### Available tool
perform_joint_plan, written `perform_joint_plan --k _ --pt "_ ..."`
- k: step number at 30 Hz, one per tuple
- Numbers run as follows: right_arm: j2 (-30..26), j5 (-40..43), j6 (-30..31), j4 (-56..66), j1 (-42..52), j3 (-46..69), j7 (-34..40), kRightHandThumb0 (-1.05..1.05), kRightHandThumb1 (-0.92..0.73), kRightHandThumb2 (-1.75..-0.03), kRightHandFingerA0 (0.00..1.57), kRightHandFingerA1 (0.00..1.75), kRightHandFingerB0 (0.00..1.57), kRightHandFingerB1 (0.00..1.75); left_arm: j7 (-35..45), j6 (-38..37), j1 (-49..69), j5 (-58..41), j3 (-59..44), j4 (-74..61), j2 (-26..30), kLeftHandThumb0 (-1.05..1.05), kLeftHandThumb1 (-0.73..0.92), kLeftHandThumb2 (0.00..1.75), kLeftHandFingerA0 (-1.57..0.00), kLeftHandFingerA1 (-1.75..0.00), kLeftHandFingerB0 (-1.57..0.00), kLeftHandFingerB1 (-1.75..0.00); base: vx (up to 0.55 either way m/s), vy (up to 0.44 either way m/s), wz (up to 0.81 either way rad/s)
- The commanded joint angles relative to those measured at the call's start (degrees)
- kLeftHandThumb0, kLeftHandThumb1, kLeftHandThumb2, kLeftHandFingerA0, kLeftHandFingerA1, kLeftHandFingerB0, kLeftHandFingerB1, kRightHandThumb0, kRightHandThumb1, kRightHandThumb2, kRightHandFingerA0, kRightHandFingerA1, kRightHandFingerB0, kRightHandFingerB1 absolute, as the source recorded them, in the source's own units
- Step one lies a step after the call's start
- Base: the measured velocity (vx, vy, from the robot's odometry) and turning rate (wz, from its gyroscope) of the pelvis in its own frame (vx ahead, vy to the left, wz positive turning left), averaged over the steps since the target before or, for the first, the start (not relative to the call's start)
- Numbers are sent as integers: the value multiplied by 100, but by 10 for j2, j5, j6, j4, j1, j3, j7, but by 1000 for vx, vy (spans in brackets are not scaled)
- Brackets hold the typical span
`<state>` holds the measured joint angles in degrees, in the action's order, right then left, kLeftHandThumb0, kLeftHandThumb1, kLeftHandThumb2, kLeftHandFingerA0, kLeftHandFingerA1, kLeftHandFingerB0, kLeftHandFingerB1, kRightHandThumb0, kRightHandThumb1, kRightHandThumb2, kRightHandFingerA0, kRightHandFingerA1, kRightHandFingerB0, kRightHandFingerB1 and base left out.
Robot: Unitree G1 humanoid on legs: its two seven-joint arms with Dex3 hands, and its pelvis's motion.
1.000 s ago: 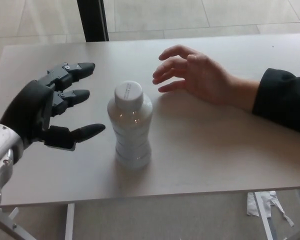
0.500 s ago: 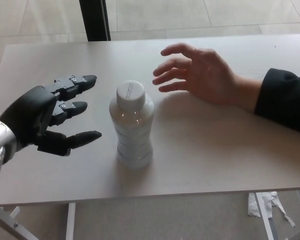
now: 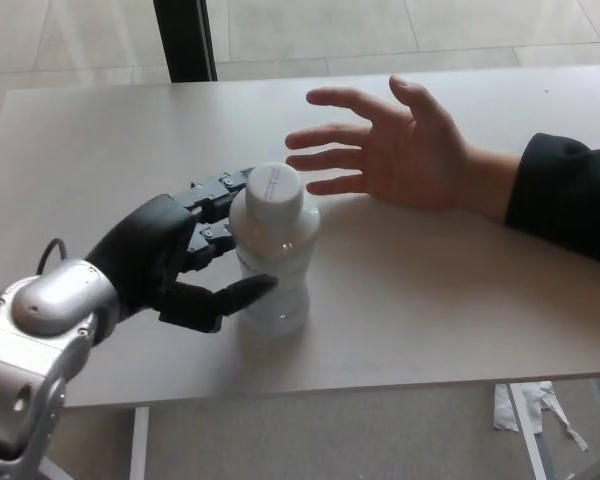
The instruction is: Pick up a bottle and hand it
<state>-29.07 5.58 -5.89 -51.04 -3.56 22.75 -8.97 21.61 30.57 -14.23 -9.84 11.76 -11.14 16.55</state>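
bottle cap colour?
White, on the white bottle; the cap shows best in the head view, from above.

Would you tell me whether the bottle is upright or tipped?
Upright: the bottle stands on the table, white cap on top, left hand around it.

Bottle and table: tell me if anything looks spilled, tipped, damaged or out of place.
Nothing stands out. The bottle stands upright on the table with its white cap on, and no liquid shows around it. The left hand wraps its side; a person's hand waits open beyond it.
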Motion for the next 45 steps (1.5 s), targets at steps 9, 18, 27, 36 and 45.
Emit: perform_joint_plan --k 9,18,27,36,45 --pt "-5 10 5 9 -12 2 3 -67 -58 -58 116 139 38 53 -65 -18 39 66 35 1 -61 -89 44 65 0 -18 0 0 0 0 0" --pt "4 15 15 31 -11 5 8 -64 -57 -58 110 116 41 53 -173 -10 24 162 69 19 -105 -87 50 89 0 -26 0 0 0 0 0" --pt "1 9 8 35 -5 4 10 -66 -57 -58 116 126 41 53 -316 2 0 261 103 58 -184 -86 49 84 -1 -34 0 0 0 0 0" --pt "8 21 13 48 -1 11 9 -62 -59 -58 107 94 42 51 -461 -104 9 325 127 145 -235 -12 74 63 -104 -107 -10 -25 0 0 0" --pt "7 18 13 44 -5 10 12 -61 -60 -58 91 65 45 50 -481 -158 16 316 110 167 -246 5 61 113 -86 -175 -86 -140 0 0 0"
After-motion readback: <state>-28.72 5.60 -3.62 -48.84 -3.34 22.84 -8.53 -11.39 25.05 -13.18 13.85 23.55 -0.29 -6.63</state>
